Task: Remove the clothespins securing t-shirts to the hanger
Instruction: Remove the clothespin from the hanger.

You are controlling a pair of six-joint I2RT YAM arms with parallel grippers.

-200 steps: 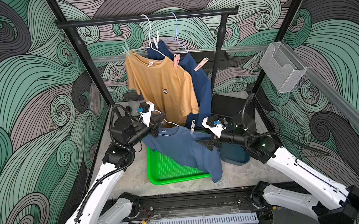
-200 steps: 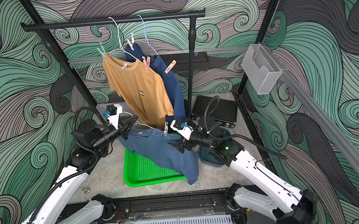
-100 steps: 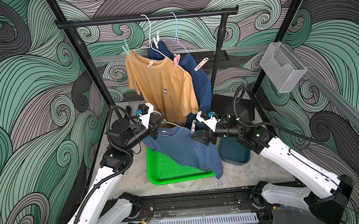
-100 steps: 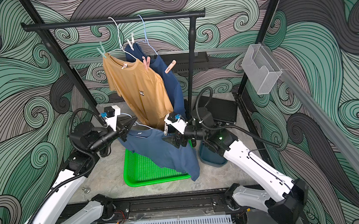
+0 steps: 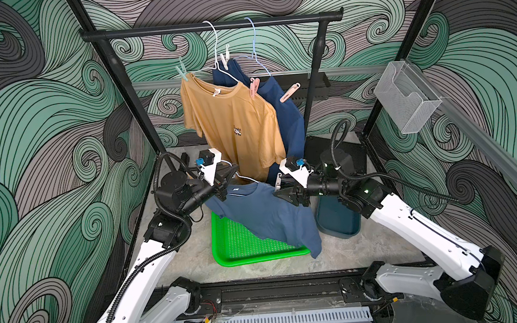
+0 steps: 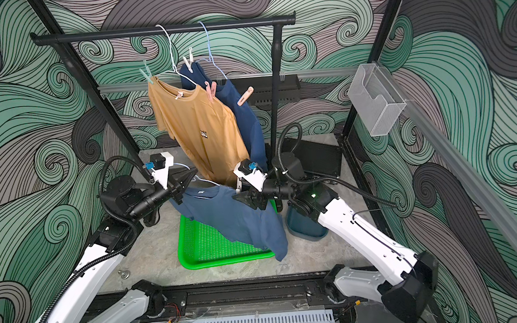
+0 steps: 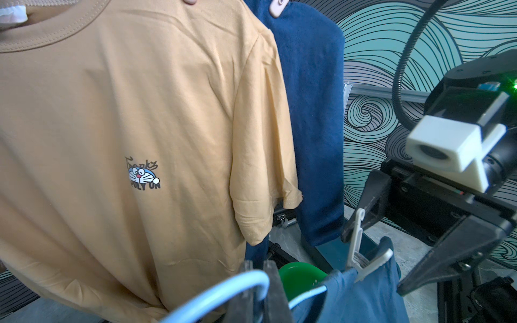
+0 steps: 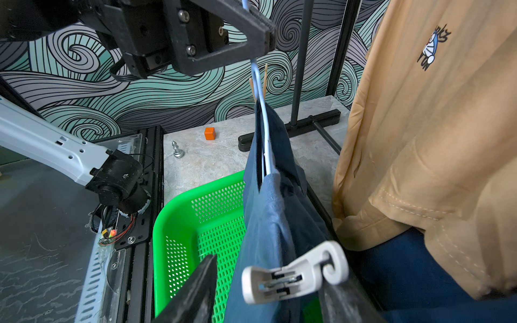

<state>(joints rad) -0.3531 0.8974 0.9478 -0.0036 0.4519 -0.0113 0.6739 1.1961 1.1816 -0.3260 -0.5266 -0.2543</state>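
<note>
A medium blue t-shirt hangs on a light-blue hanger off the rail, over the green basket. My left gripper is shut on the hanger's hook. A white clothespin pins the shirt's shoulder. My right gripper is open with a finger on each side of that pin; one finger touches its curled end and the other stands off. An orange clothespin sits on the far shoulder. The mustard t-shirt and navy t-shirt hang on the rail with mint, white, pink and peach clothespins.
A green mesh basket lies under the blue shirt and a dark blue bin stands beside it. The black rail and its posts stand behind. A grey mesh box hangs at the right. An orange cube and a chess piece lie on the floor.
My right gripper has moved in toward the blue shirt's shoulder and its jaws have narrowed around the white clothespin. The left gripper still holds the hanger in much the same place.
</note>
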